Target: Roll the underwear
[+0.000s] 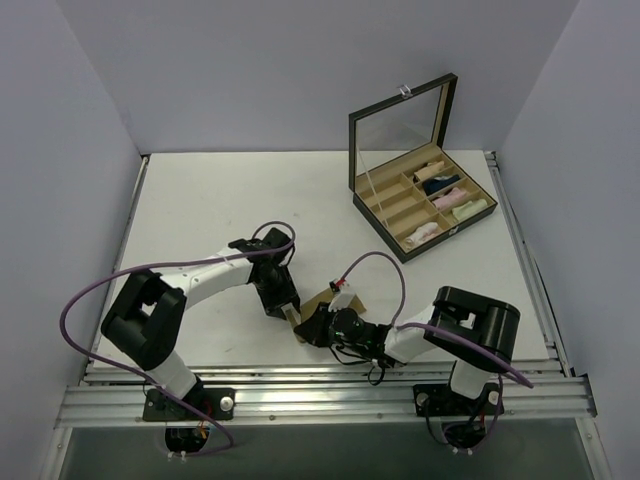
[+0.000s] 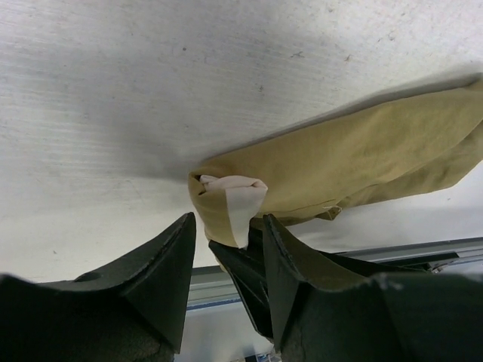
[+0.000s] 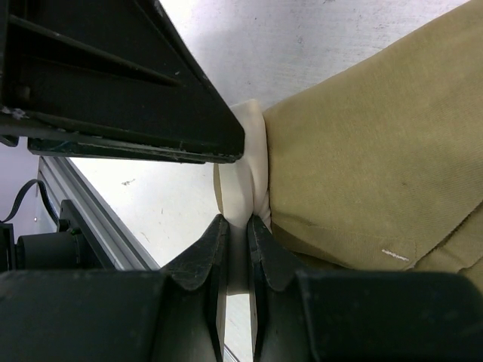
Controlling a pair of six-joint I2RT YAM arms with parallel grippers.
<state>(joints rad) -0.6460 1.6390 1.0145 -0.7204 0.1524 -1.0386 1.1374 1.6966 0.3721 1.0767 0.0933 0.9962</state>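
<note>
Underwear, tan, lay on the desk close to its near edge, between your two arms. Your right pincer was nearly closed, pinching the pale band at the cloth's folded corner. Your left pincer stood just beside that corner with its jaws apart, gripping nothing. Well beyond, at the far right, you had an open case with its lid up. Its compartments held cloth rolls, among them a navy roll and a mint-green roll.
</note>
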